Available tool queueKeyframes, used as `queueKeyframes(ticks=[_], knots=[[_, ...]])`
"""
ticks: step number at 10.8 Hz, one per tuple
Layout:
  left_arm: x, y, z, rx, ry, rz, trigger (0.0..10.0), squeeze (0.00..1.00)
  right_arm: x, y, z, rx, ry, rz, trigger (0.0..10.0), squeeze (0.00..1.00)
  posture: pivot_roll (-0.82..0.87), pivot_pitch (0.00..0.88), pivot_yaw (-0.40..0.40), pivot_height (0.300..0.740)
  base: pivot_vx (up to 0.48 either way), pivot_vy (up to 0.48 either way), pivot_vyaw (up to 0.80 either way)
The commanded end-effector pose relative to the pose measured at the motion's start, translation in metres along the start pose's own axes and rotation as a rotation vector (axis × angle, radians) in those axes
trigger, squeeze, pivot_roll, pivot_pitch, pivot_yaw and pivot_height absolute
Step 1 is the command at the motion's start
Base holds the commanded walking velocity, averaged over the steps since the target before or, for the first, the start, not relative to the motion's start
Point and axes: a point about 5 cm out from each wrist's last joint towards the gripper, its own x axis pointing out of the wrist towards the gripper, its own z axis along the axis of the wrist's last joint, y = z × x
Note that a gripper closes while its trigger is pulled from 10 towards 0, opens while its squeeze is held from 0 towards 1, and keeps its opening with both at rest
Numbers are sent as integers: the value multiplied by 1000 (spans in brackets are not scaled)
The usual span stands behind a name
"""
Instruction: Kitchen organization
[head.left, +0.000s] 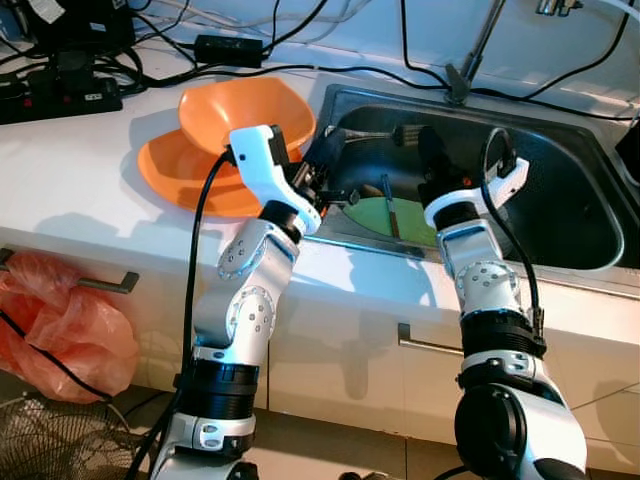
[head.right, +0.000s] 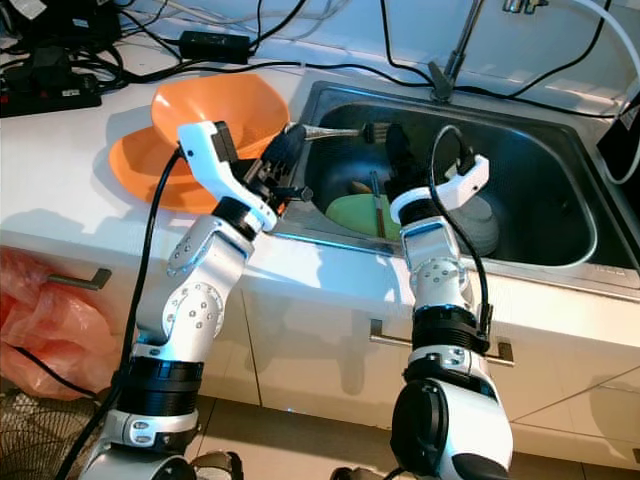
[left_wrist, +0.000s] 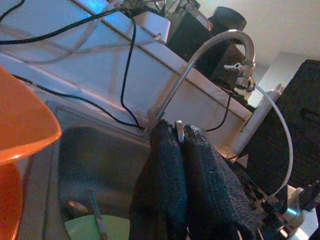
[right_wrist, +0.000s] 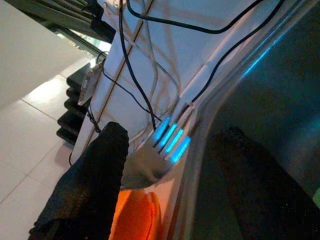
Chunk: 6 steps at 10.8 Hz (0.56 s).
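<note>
**Fork Comes Out of the Sink**

The left gripper (head.left: 322, 152) is near the middle of the frame, over the near left corner of the shiny steel sink (head.left: 560, 215). Its two black fingers (left_wrist: 172, 185) are pressed together on the handle of a silver metal fork (head.left: 372, 137). The fork sticks out to the right, above the sink.

The right gripper (head.left: 432, 160) reaches over the sink just right of the middle. Its fingers are spread wide and hold nothing.

A round green plate (head.left: 392, 217) with a dark utensil (head.left: 390, 205) on it lies low in the sink. Two orange plastic bowls (head.left: 225, 140) sit stacked on the white counter (head.left: 70, 170) at upper left.

I think the robot is taking cutlery out. Next it should pass the fork to the right gripper, keeping it level.
</note>
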Motion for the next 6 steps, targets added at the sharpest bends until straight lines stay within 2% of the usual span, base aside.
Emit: queueKeyframes(ticks=[1, 5, 6], knots=[[0, -7, -7, -9, 39, -40, 10000, 0, -1, 1, 4, -3, -13, 6, 10000, 0, 113, 84, -84, 740, 0, 0, 0], [-2, -8, -11, -24, 56, -53, 10000, 0, 0, 1, 2, 1, -4, 6, 10000, 0, 117, 81, -86, 740, 0, 0, 0], [-2, -9, -12, -51, 57, -56, 10000, 0, -1, 0, 3, -2, -5, 2, 10000, 0, 114, 81, -86, 740, 0, 0, 0]])
